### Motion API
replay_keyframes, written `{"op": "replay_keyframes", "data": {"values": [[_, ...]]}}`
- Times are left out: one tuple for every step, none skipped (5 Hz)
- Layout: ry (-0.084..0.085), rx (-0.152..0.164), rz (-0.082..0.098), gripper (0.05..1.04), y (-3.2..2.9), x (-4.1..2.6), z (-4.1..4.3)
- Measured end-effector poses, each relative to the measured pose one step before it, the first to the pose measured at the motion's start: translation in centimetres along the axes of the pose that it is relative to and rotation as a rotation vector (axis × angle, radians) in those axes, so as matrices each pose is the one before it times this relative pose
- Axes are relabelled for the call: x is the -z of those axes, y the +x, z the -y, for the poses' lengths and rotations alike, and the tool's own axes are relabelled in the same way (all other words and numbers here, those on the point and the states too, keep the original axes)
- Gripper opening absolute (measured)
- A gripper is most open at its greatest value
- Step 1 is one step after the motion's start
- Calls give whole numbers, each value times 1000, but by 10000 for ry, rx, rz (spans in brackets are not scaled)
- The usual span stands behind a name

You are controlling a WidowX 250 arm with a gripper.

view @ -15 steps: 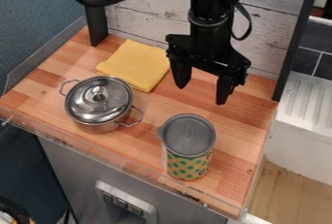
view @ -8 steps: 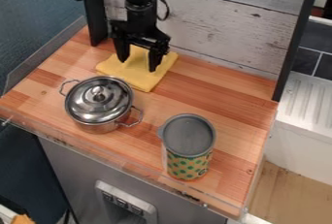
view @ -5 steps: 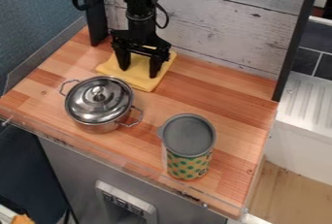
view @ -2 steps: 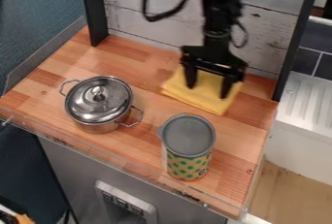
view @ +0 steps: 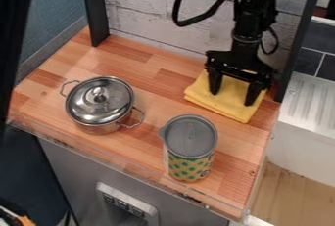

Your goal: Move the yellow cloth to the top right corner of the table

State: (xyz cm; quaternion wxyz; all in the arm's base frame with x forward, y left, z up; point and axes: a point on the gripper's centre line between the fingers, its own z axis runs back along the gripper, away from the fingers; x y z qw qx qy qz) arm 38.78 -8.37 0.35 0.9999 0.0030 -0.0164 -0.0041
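Observation:
My gripper (view: 232, 99) hangs over the back right part of the wooden table (view: 154, 107), its two fingers spread apart and their tips down on the folded cloth. The yellow cloth (view: 226, 97) lies flat under the gripper, close to the right post and the back wall. Part of its rear side is hidden behind the gripper's body. Whether the tips press on the cloth or pinch some of it cannot be told.
A lidded steel pot (view: 99, 104) stands on the left of the table. A patterned can with a grey lid (view: 189, 146) stands at the front right. A black post (view: 299, 39) rises at the right back edge, and a transparent rim runs along the front.
The gripper came down on the cloth at the back left, then both moved right along the back of the table. The pot and the can kept their places.

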Motion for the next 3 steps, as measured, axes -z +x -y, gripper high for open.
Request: {"op": "replay_keyframes", "data": {"values": [[108, -23, 469, 1000, 163, -2857, 92], [-19, 37, 624, 1000, -319, -3706, 545], [-255, 148, 251, 1000, -1014, -1252, 0]]}}
